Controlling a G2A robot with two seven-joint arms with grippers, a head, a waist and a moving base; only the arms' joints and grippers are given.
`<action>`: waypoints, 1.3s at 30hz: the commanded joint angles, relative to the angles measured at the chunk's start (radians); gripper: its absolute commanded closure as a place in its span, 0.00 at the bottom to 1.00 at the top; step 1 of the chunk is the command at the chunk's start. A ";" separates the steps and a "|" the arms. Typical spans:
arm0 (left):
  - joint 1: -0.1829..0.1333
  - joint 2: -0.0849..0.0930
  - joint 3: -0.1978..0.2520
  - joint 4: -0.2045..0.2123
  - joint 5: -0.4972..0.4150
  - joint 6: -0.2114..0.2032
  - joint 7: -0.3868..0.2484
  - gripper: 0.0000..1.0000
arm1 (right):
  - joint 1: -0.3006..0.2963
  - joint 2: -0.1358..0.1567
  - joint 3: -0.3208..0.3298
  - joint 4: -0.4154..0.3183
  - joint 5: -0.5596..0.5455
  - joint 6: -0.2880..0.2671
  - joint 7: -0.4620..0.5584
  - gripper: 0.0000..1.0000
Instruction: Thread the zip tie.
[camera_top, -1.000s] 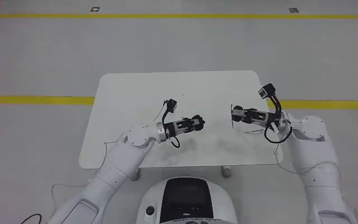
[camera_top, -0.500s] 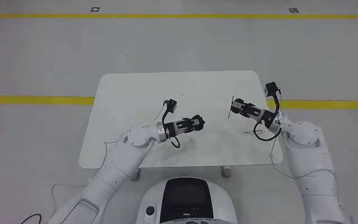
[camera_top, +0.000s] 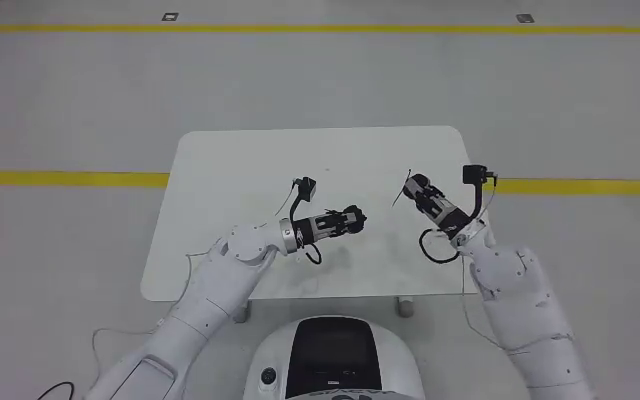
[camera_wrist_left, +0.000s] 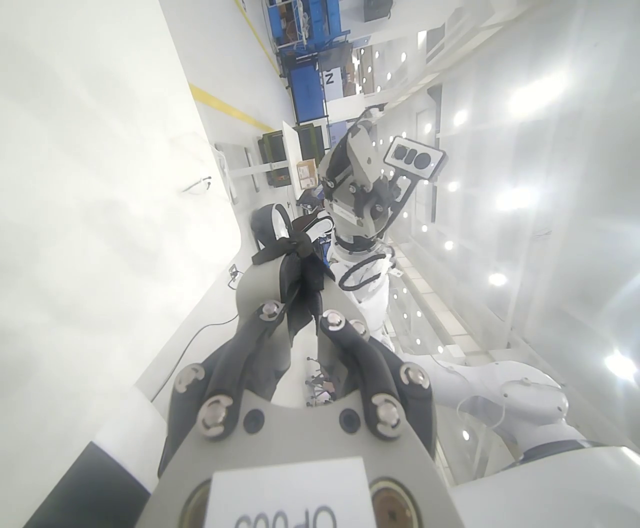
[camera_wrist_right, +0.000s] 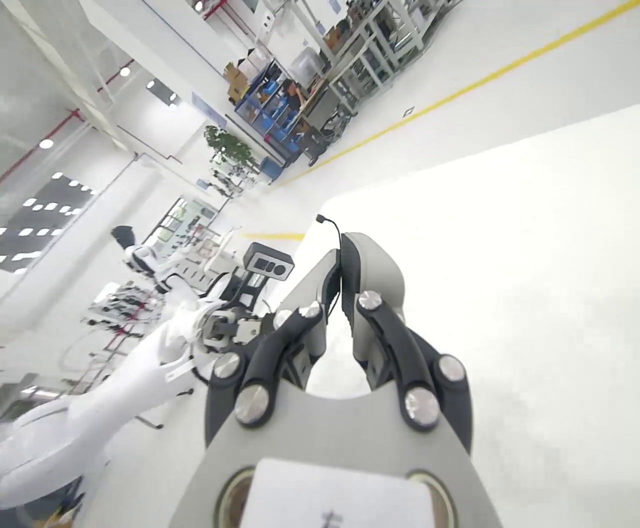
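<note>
Swung right claw inward over the worktop, still pinched on the thin zip tie; kept left claw unmoved, clamped on a dark strip.

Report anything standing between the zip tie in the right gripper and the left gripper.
Nothing visible does. The zip tie, pinched in the right gripper, and the left gripper, shut on a black piece, face each other across an open gap above the table.
</note>
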 joint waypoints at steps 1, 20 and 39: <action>0.000 0.000 0.000 0.000 0.000 0.000 0.000 1.00 | -0.005 -0.001 -0.022 0.004 -0.018 0.000 -0.065 1.00; 0.000 0.000 0.000 0.000 0.000 0.000 0.000 1.00 | -0.037 -0.012 -0.097 -0.030 -0.206 0.027 -0.332 1.00; 0.000 0.000 0.000 0.000 0.000 0.000 0.000 1.00 | -0.049 -0.032 -0.176 -0.018 -0.267 0.060 -0.407 1.00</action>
